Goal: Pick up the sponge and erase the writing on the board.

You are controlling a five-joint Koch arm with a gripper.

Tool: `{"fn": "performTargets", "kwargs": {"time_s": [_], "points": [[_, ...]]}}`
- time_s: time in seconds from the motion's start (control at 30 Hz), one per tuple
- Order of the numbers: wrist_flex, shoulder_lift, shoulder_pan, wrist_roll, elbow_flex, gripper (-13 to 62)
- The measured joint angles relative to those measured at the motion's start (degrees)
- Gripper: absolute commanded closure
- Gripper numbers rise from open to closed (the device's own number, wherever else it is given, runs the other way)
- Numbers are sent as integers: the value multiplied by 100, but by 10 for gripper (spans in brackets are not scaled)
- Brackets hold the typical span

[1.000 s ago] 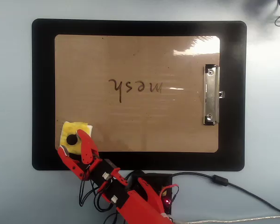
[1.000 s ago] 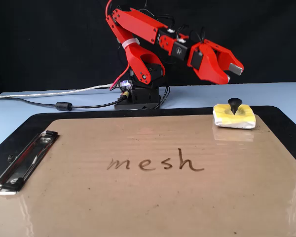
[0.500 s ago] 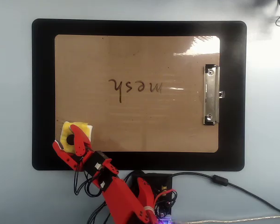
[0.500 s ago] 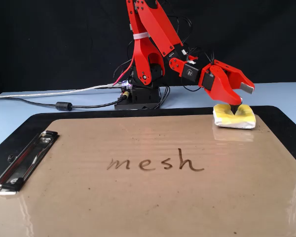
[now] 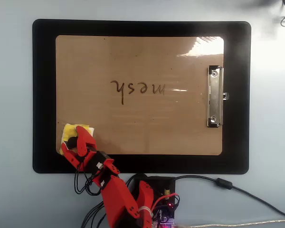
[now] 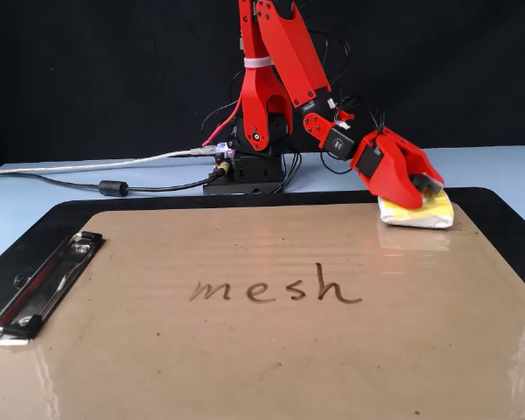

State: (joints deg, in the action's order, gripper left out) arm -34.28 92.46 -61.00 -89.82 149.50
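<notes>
Hand (image 6: 417,194) has dropped onto the sponge (image 6: 424,213) at the board's (image 6: 262,350) corner, apparently clenched round its knob; writing (image 6: 276,288) untouched.

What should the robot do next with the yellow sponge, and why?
Probably squeeze shut and lift a little. The tool is down on the sponge at the board's corner, its fingers around the black knob, and the writing is still there to wipe.
</notes>
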Motion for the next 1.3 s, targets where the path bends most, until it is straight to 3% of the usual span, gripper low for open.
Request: {"fn": "performTargets", "kwargs": {"time_s": [0.17,0.27,0.43,0.6,0.9,1.3], "points": [[-193,-299,0,-9,-44,172],[-255,-360,0,-9,-53,224],[-255,-360,-35,18,-44,372],[-264,-352,-9,62,-53,576],[-185,35,1002,132,114,574],[1591,958,4737,1195,-650,574]]}}
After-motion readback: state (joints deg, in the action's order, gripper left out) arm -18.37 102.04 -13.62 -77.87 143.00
